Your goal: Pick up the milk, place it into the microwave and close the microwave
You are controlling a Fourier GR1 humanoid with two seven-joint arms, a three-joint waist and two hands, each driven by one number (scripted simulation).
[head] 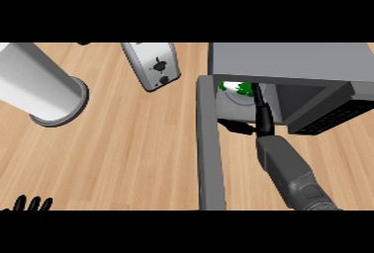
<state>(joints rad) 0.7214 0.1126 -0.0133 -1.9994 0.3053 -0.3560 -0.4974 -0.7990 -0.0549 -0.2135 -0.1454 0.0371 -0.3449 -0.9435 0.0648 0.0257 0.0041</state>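
Observation:
The grey microwave (292,59) stands at the upper right, and its door (210,148) is swung wide open toward me. Inside the cavity sits the milk (235,90), a white carton with green print, mostly hidden under the microwave's top. My right hand (261,116) reaches into the opening. Its fingers run straight along the carton's right side, and its thumb sticks out to the left below the carton, apart from it. My left hand (29,203) rests open at the lower left edge, fingers up.
A silver toaster (152,65) stands left of the microwave at the back. A tall grey cylinder (40,89) stands at the far left. The microwave's dark keypad panel (329,116) faces me right of the cavity. Bare wooden counter (124,148) lies left of the door.

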